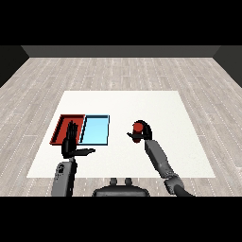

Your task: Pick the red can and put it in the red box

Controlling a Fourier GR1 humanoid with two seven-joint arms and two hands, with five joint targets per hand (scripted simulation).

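Note:
The red can (137, 127) stands upright to the right of the trays, and my right hand (143, 133) is curled round it from the right and behind. The red tray (62, 124) lies at the table's left with the light blue tray (96, 130) touching its right side. My left hand (71, 143) hovers over the near part of the red tray, fingers straight and pointing away, thumb stretched out to the right, holding nothing.
The white table (156, 104) stretches wide behind and to the right of the can. Both trays hold nothing that I can see. My right forearm (160, 160) runs from the lower right up to the can.

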